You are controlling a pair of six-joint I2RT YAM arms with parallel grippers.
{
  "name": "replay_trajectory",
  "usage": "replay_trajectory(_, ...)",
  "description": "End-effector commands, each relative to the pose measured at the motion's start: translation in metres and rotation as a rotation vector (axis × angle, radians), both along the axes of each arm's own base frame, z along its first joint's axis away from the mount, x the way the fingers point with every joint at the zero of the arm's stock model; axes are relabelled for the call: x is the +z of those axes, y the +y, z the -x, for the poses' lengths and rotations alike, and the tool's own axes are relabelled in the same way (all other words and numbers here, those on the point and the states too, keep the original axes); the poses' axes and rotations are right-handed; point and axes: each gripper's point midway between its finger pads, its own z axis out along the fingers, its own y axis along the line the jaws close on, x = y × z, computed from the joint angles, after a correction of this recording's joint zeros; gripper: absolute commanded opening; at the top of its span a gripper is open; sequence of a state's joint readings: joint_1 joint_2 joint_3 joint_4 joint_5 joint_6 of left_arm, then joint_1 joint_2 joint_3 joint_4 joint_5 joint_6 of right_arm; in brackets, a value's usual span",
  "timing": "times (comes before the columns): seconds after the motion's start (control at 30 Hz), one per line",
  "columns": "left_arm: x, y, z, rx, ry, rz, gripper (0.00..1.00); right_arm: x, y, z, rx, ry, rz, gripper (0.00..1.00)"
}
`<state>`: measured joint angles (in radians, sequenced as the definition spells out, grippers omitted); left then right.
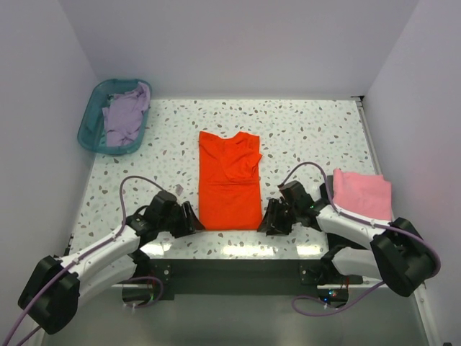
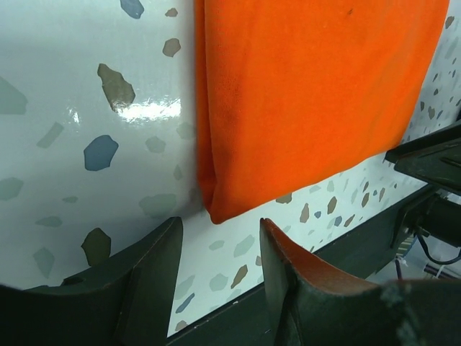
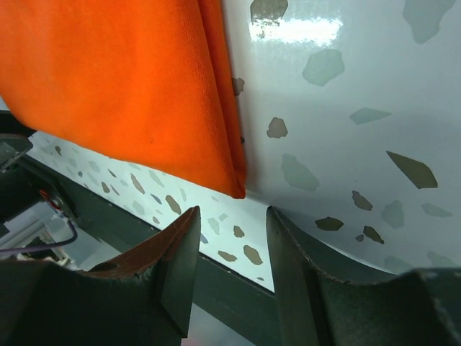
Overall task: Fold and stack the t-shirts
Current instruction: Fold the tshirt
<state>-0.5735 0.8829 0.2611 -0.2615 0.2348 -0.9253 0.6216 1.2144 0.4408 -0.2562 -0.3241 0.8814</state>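
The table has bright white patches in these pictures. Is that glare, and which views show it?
Yes, it is glare off the glossy table. Top external view: pale streaks along its near edge. Left wrist view: one white patch left of the orange-red t-shirt. Right wrist view: one patch at the top, right of that shirt.

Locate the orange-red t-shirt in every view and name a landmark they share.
Top external: orange-red t-shirt in the centre, reaching toward the near edge.
Left wrist: orange-red t-shirt upper right, one corner low.
Right wrist: orange-red t-shirt upper left, one corner low.
Shared landmark: speckled tabletop.
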Motion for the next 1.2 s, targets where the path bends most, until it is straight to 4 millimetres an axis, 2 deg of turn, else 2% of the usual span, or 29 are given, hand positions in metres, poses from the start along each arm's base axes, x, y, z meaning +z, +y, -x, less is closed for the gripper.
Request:
replay_trajectory(0.0,-0.013,0.004,0.01,0.02,0.05,-0.011,0.52,-0.016,-0.008,0.009,-0.039,0.039,0.033,0.46)
replay_trajectory(0.27,-0.024,0.01,0.01,0.053,0.074,-0.05,0.44,-0.024,-0.015,0.003,-0.128,0.014,0.041,0.45)
replay_trajectory(0.8,-0.04,0.014,0.009,0.058,0.083,-0.094,0.38,-0.041,-0.023,-0.005,-0.215,-0.018,0.065,0.38)
replay_trajectory(0.9,-0.04,0.013,0.007,0.059,0.08,-0.094,0.33,-0.042,-0.024,-0.008,-0.224,-0.029,0.069,0.36)
replay_trajectory(0.93,-0.039,0.011,0.005,0.059,0.075,-0.09,0.32,-0.043,-0.024,-0.008,-0.224,-0.029,0.071,0.35)
replay_trajectory(1.07,-0.036,0.008,0.001,0.046,0.064,-0.095,0.21,-0.044,-0.024,-0.012,-0.212,-0.048,0.084,0.16)
replay_trajectory(1.1,-0.035,0.007,0.001,0.038,0.058,-0.1,0.19,-0.041,-0.022,-0.014,-0.201,-0.055,0.082,0.09)
replay_trajectory(1.17,-0.03,0.005,-0.003,0.031,0.048,-0.103,0.09,-0.039,-0.02,-0.016,-0.169,-0.068,0.081,0.01)
